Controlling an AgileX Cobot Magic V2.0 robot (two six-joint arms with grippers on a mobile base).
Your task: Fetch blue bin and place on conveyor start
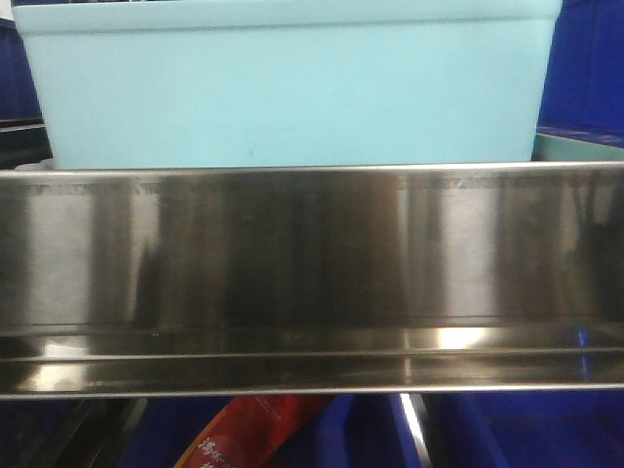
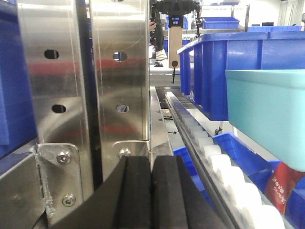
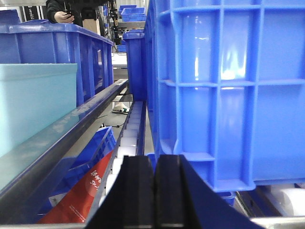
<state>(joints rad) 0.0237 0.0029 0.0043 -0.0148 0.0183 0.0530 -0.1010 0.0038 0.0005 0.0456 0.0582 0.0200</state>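
Closed jaws either side of blue bin

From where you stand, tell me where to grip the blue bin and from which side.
Best take the bin by its two short ends, just under the rim: left gripper from the left, right gripper from the right. It stands upright between them, smooth-walled, too wide for one gripper, and the rail covers its base in front.

Top of bin cropped, base hidden behind rail, far end cropped right of left gripper, red packet left of right gripper half hidden, print unreadable
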